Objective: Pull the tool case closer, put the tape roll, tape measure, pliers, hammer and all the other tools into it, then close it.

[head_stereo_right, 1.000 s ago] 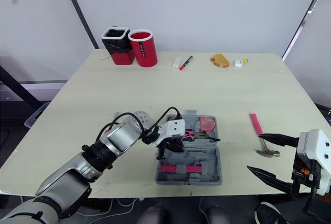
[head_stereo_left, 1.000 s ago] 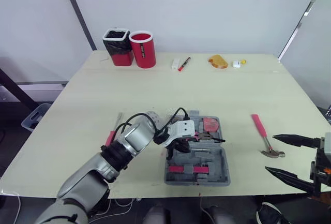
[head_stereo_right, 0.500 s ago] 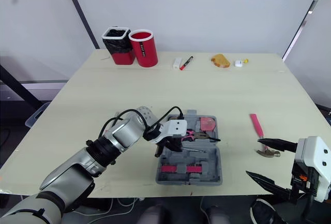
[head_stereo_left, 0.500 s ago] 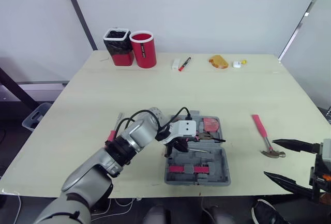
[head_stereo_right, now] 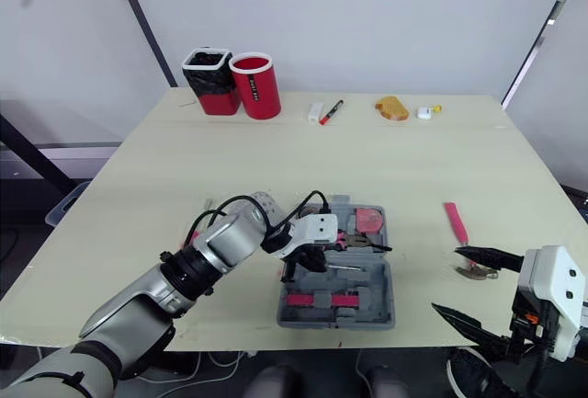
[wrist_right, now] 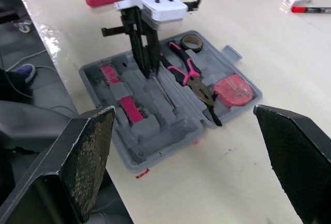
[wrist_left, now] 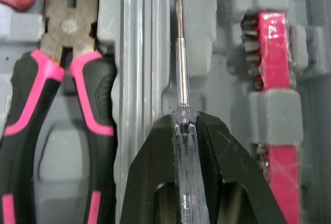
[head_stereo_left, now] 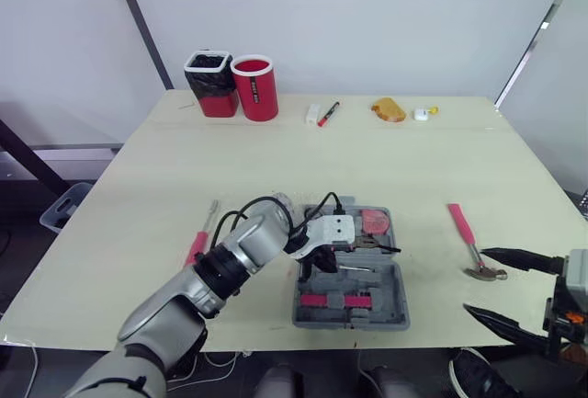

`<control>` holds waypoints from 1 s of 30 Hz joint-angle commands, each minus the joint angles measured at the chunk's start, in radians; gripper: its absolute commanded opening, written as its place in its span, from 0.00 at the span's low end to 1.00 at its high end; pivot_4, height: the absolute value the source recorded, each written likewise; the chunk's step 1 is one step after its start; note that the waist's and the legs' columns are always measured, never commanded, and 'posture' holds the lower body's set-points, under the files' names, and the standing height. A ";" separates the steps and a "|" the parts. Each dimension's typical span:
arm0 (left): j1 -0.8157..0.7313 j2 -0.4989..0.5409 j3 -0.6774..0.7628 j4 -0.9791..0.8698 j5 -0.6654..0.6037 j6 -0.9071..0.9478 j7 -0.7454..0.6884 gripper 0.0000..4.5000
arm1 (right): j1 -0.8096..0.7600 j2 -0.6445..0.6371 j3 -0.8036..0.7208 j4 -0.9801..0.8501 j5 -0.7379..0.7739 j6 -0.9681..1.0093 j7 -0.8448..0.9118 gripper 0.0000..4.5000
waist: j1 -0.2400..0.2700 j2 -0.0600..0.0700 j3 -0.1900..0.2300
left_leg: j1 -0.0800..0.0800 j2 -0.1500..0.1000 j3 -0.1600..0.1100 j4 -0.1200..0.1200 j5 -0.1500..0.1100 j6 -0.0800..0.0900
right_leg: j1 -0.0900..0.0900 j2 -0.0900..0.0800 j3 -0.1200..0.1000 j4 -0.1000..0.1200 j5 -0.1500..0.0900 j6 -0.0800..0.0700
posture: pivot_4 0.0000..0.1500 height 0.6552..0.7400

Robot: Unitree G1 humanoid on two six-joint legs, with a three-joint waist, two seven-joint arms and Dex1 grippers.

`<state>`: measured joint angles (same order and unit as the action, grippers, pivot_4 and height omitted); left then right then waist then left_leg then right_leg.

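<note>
Seating the clear-handled screwdriver (wrist_left: 180, 79). Your left gripper (wrist_left: 185, 123) was clamped on the screwdriver's transparent handle, its fingers pinching it from both sides, with the metal shaft lying along a narrow moulded groove in the middle of the tool case (head_stereo_left: 395, 278). The pliers (wrist_left: 68, 27) sat in the recess on one side of that groove and the red bit holder (wrist_left: 272, 38) on the other. The tape measure (head_stereo_left: 372, 221) and tape roll (wrist_right: 195, 41) also lay inside the case.

The step appeared to be pressing this screwdriver home. It called for you to line the shaft up with the groove, lower the handle until it rested in its own recess, and only then part the fingers, lifting straight up so that they did not drag the tool or catch the pliers' handles.

Your right gripper (head_stereo_right: 446, 279) hung open off the table (head_stereo_left: 367, 159) edge, empty, near the hammer (head_stereo_left: 459, 223). The hammer and a red-handled screwdriver (head_stereo_left: 197, 244), left of the case, were not yet packed.
</note>
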<state>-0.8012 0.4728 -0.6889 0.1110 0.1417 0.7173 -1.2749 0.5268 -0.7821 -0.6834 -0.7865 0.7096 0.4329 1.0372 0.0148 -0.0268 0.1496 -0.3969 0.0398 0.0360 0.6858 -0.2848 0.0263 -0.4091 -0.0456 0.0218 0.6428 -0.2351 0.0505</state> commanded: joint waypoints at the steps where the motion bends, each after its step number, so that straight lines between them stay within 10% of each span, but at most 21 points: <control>1: -0.015 -0.015 -0.011 -0.002 0.006 0.023 0.005 0.01 | 0.011 0.008 -0.013 -0.025 -0.005 -0.022 -0.010 1.00 | 0.000 0.000 0.000 | 0.000 0.000 0.000 0.000 0.000 0.000 | 0.000 0.000 0.000 0.000 0.000 0.000 | 1.00 1.00; 12: -0.024 -0.011 -0.018 0.005 0.013 0.017 0.005 0.01 | 0.029 0.024 0.004 -0.036 -0.015 -0.040 -0.029 1.00 | 0.000 0.000 0.000 | 0.000 0.000 -0.001 0.000 0.000 0.000 | 0.000 0.000 0.000 0.000 0.000 0.001 | 1.00 1.00; 18: -0.026 -0.008 0.000 0.001 0.005 -0.009 0.015 0.56 | 0.040 0.030 0.004 -0.041 -0.016 -0.044 -0.031 1.00 | 0.002 0.001 0.000 | 0.000 -0.001 -0.001 0.001 0.001 0.001 | 0.001 0.000 0.000 0.000 0.000 0.000 | 1.00 1.00; 30: 0.100 0.122 0.248 -0.070 -0.255 -0.188 -0.129 0.56 | 0.045 0.037 0.019 -0.056 -0.015 -0.041 -0.053 1.00 | -0.003 0.003 -0.002 | 0.000 -0.001 -0.005 0.000 0.003 0.004 | 0.001 0.001 0.003 0.001 0.000 0.000 | 1.00 1.00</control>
<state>-0.7209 0.5864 -0.4987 0.0506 -0.0575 0.6104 -1.3716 0.5683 -0.7459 -0.6541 -0.8176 0.6890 0.4075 0.9906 0.0116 -0.0235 0.1478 -0.3968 0.0385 0.0310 0.6859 -0.2817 0.0306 -0.4085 -0.0445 0.0252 0.6442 -0.2351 0.0501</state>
